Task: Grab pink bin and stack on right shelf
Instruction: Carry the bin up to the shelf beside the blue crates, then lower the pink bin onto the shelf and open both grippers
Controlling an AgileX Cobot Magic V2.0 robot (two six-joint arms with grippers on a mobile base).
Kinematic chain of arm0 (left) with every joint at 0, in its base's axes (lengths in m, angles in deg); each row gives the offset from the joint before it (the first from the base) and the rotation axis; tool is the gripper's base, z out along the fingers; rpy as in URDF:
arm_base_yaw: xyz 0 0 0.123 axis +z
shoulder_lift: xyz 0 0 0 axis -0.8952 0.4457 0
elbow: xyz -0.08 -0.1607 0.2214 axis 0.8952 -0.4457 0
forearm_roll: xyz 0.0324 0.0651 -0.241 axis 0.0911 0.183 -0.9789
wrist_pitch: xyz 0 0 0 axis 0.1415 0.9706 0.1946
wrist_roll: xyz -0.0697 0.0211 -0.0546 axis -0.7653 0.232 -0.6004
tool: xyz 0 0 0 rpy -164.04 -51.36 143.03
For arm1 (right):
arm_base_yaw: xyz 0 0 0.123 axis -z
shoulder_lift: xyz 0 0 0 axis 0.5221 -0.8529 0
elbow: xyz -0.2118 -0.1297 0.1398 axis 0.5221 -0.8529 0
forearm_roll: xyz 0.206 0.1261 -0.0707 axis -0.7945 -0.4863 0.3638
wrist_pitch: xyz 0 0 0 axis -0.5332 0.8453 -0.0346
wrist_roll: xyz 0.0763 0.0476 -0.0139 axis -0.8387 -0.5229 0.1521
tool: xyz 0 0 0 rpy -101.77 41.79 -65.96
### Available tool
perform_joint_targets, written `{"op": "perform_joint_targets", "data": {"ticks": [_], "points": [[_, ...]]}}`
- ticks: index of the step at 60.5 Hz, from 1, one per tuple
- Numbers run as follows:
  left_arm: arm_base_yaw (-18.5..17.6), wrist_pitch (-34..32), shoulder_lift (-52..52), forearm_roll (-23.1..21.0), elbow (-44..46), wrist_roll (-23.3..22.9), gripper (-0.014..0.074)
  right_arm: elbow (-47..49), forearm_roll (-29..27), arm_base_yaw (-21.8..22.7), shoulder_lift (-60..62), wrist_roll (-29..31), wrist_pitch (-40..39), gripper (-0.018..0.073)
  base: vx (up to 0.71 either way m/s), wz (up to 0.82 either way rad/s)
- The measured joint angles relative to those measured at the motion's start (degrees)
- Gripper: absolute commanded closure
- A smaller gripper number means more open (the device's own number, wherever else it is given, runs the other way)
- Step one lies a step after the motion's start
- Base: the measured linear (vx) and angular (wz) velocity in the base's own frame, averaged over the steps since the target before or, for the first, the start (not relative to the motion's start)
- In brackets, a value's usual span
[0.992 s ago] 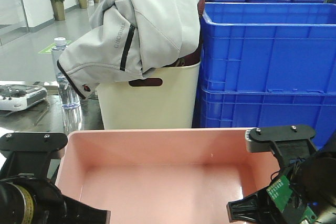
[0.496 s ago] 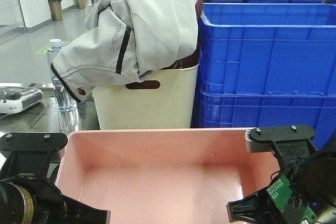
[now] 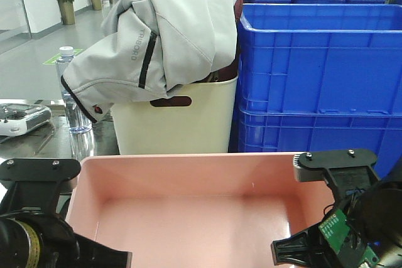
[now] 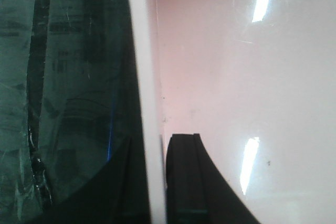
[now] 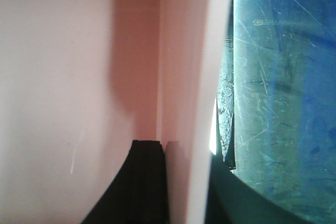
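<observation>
The pink bin (image 3: 195,224) fills the bottom centre of the front view, open side up and empty. At its left short wall the left gripper (image 4: 155,182) straddles the rim, one black finger inside and one outside, pinching the wall. At the lower right the right gripper (image 5: 184,192) grips the opposite wall the same way, its fingers (image 5: 142,182) closed on the rim. In the wrist views the right shelf (image 4: 68,77) shows beside the bin as a dark, scratched, glossy top crossed by a black tape line. Whether the bin rests on it cannot be told.

Behind the bin, at centre, stands a cream bin (image 3: 176,123) with a handle slot. A grey jacket (image 3: 182,23) is draped over it, with pale lettering on the sleeve that appears to read "TRIBORD". Stacked blue crates (image 3: 314,73) fill the right side. At the left edge are a clear water bottle (image 3: 70,105) and a white controller (image 3: 22,118).
</observation>
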Motion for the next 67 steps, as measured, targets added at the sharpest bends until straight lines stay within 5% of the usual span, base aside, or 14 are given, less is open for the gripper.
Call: {"op": "perform_joint_targets", "data": {"ticks": [19, 37, 51, 67], "points": [[0.00, 0.00, 0.00, 0.00, 0.00, 1.08, 0.0558, 0.00, 0.19, 0.00, 0.00, 0.18, 0.44, 0.0443, 0.00, 0.00], [0.69, -0.16, 0.26, 0.42, 0.21, 11.35, 0.0554, 0.14, -1.14, 0.47, -0.86, 2.30, -0.06, 0.0443, 0.00, 0.00], [8.43, 0.45, 6.65, -2.81, 7.80, 21.25, 0.0526, 6.28, -11.09, 8.86, -7.43, 11.85, -1.05, 0.0437, 0.00, 0.00], [17.53, 0.51, 16.00, -14.94, 13.80, 35.59, 0.0395, 12.06, -16.78, 13.73, -17.33, 19.93, 1.46, 0.0389, 0.00, 0.00]]}}
